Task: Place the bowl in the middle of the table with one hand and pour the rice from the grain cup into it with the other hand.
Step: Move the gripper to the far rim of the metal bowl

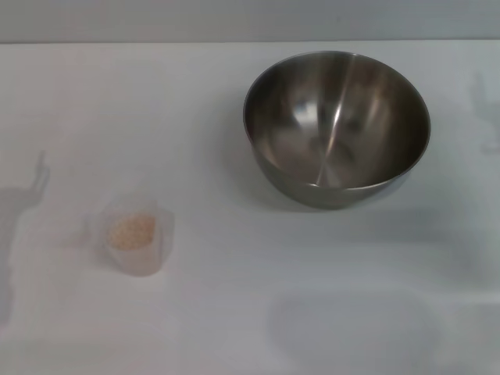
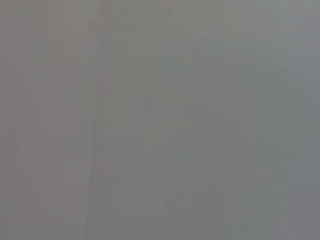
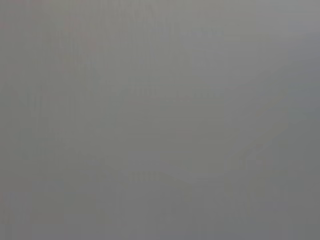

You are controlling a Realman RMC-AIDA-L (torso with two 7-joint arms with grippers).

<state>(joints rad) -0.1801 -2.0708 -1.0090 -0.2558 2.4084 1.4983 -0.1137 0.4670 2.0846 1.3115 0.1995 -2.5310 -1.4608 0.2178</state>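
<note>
Two items: we are looking at just the bowl (image 1: 337,129) and the grain cup (image 1: 138,239) on the white counter (image 1: 250,312), well apart.
Bowl: it is sitting upright and empty toward the far right, so we are judging it not yet in the middle.
Grain cup: it is standing upright at the near left, keeping the rice (image 1: 131,232) settled low inside.
Why so: we are reading each item as lying on the side of the arm meant to take it.
End effectors: neither left nor right is showing in the head view, and both wrist views are giving us only blank grey, so we cannot tell their state.
In the way: nothing is standing between cup and bowl; only faint shadows are falling along the counter edges.
</note>
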